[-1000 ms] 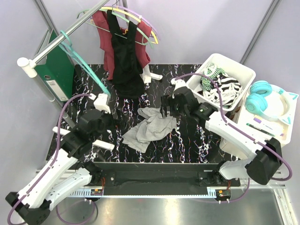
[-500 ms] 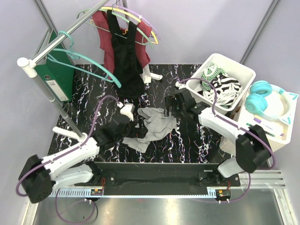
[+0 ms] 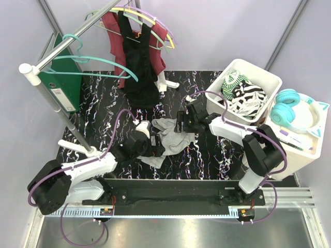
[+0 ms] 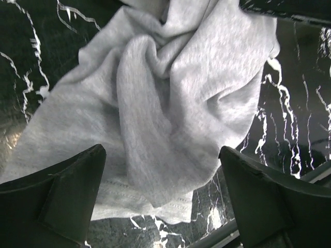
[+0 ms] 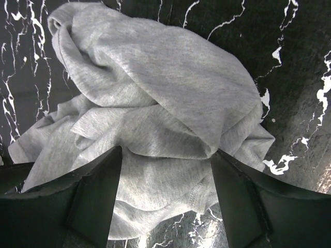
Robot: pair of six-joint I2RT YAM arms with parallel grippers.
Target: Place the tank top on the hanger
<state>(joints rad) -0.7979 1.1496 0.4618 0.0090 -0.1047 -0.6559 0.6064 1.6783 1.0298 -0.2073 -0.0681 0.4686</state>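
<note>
The left gripper (image 4: 161, 170) hangs with its fingers spread wide and nothing pinched. The crumpled grey tank top (image 4: 165, 103) lies on the table (image 3: 212, 150) just under and ahead of them. The right gripper (image 5: 165, 175) is likewise released, poised over the opposite side of the same heap. The teal hanger (image 3: 101, 58) hangs on the rail (image 3: 77, 33), well apart from both grippers, beyond the left one.
</note>
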